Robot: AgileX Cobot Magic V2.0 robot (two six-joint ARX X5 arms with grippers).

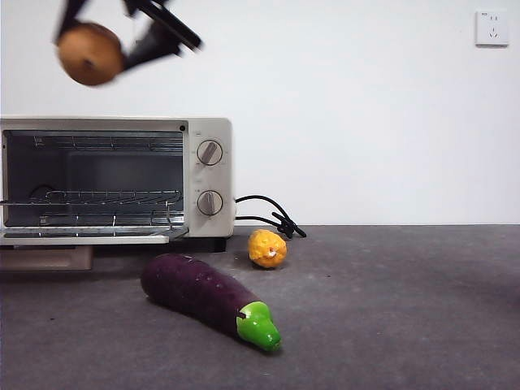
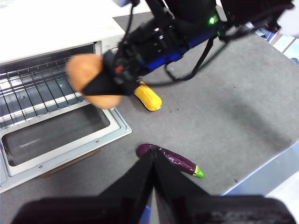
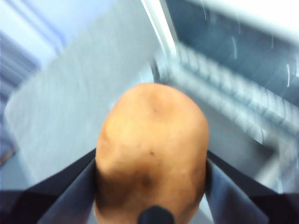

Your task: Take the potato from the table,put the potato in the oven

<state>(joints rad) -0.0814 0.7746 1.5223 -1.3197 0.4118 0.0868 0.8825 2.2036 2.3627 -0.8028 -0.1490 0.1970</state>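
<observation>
My right gripper [image 1: 106, 45] is shut on the brown-orange potato [image 1: 89, 54] and holds it high in the air, above the oven's top left part. In the left wrist view the potato [image 2: 86, 74] hangs over the open oven door [image 2: 60, 135], with the right gripper [image 2: 105, 86] clamped on its sides. In the blurred right wrist view the potato [image 3: 152, 144] fills the gap between the jaws of the right gripper [image 3: 152, 186]. The cream-white oven [image 1: 207, 130] stands open on the grey table [image 1: 406, 309], its wire rack [image 2: 32, 88] bare. My left gripper [image 2: 153, 156] is shut, empty, high above the table.
A long purple eggplant [image 1: 203, 296] lies in front of the oven, and a small bumpy yellow fruit [image 1: 267, 248] sits behind it near the black cord [image 1: 272, 215]. In the left wrist view the eggplant [image 2: 170, 158] lies close to the table's edge.
</observation>
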